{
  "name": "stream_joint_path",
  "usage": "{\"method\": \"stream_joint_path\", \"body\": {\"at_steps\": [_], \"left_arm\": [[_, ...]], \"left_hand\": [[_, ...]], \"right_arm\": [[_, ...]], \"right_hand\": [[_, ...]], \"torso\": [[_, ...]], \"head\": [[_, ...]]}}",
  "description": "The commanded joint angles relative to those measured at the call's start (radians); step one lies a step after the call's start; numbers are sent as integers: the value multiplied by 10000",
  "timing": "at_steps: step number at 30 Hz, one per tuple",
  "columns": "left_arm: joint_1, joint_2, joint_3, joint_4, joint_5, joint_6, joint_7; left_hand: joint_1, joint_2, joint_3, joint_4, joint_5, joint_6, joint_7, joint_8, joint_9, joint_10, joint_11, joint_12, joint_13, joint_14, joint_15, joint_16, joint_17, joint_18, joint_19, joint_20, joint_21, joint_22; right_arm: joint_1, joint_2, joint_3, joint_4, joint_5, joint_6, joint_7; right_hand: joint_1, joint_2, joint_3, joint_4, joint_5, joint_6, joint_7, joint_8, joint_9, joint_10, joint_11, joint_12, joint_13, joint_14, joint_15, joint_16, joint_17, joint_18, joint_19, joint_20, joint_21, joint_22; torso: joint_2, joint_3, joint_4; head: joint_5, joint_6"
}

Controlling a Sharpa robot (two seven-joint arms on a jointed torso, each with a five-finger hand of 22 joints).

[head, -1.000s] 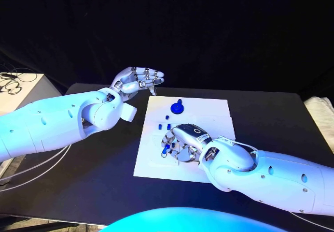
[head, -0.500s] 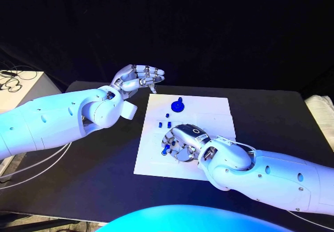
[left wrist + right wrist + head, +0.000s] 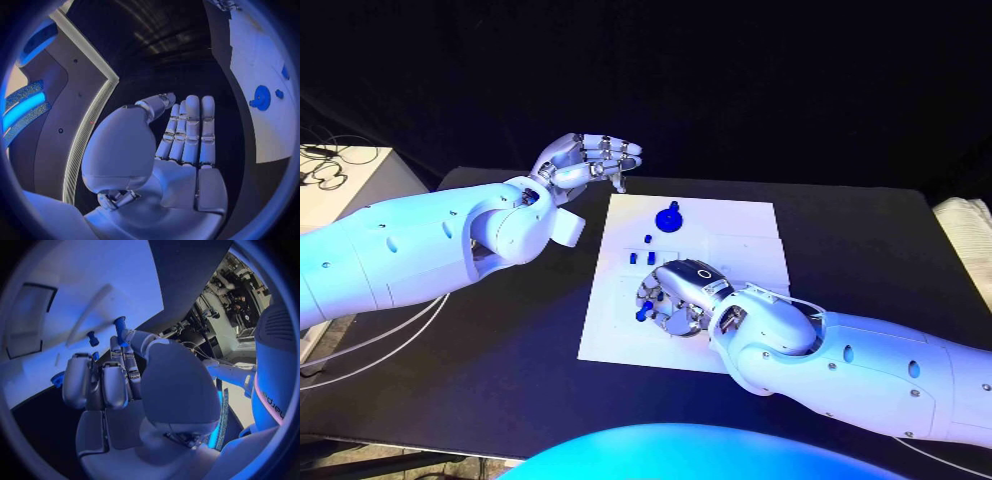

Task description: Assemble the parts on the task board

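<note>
Right hand pinches a blue peg over the task board; left hand raised and holding nothing.

The right hand [image 3: 678,297] sits low over the white task board [image 3: 733,225] on the black worktop [image 3: 862,230], a small blue peg [image 3: 119,328] pinched at its fingertips. A round blue part [image 3: 669,219] stands near the board's far edge, small blue pieces [image 3: 642,258] between it and the hand. The left hand [image 3: 584,162] hovers beyond the board's far left corner, fingers straight, side by side.

right hand [image 3: 678,296] low over task board [image 3: 733,225] middle, far end open beside blue knob [image 3: 669,218]
</note>
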Motion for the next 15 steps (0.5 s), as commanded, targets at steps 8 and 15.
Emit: {"method": "stream_joint_path", "body": {"at_steps": [8, 15], "left_arm": [[5, 4, 7, 20, 65, 147, 41], [5, 1, 7, 21, 65, 145, 42]], "left_hand": [[-27, 70, -62, 19, 45, 9, 23, -23, -8, -63, -12, 44, -8, 11, -5, -34, -10, 149, 83, 11, -40, -17], [-37, 86, -63, 33, 48, 4, 22, -27, -12, -76, -13, 54, -11, 13, -5, -40, -16, 149, 87, 11, -53, -24]], "right_arm": [[-85, 86, -14, -71, -532, 245, -244], [-94, 108, -17, -52, -68, 435, 304]], "right_hand": [[-27, 110, 21, -48, 19, 38, 1, 50, 21, 668, -597, 30, 333, 99, -45, -32, -18, -166, -22, -18, -65, 351], [-593, -187, -119, -84, 290, -346, 133, -131, 27, 232, -430, -363, 282, 67, 94, -74, -87, -104, -203, 74, -438, 148]], "torso": [[2, 2, 10], [-3, -3, -7]], "head": [[14, -22], [35, -52]]}}
